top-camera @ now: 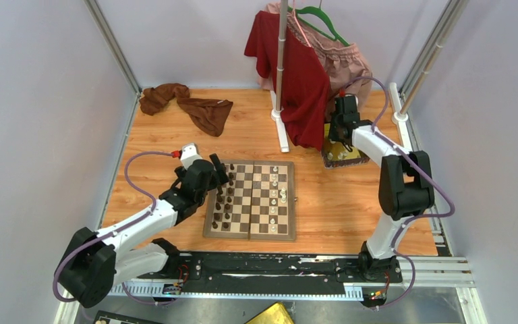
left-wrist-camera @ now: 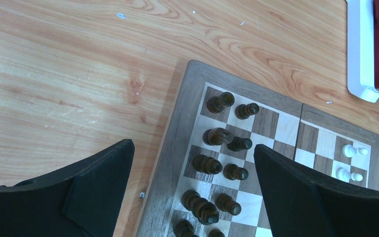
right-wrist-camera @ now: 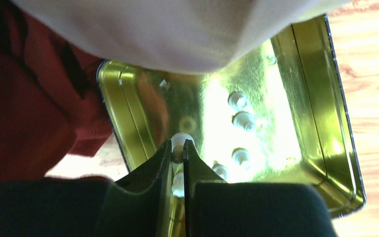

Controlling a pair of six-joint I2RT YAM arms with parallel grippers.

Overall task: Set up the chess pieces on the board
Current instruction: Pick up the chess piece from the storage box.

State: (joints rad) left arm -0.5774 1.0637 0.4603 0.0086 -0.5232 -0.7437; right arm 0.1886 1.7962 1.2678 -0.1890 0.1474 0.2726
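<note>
The board (top-camera: 249,235) lies in the middle of the table, with dark brown chess pieces (top-camera: 224,199) in two columns on its left side and a few white ones (top-camera: 274,196) on the right half. My left gripper (top-camera: 221,172) hovers open over the board's far left corner (left-wrist-camera: 177,143), above the dark pieces (left-wrist-camera: 220,102), with nothing between its fingers. My right gripper (top-camera: 340,145) reaches into the gold tray (right-wrist-camera: 306,98) and is shut (right-wrist-camera: 177,144) on a white chess piece (right-wrist-camera: 181,139). Several more white pieces (right-wrist-camera: 244,120) lie in the tray.
A clothes rack holding a red garment (top-camera: 297,74) and a pink one stands just left of the tray; its white base (left-wrist-camera: 361,49) ends near the board's far edge. A brown cloth (top-camera: 195,104) lies at the back left. Pale fabric (right-wrist-camera: 177,29) hangs over the tray.
</note>
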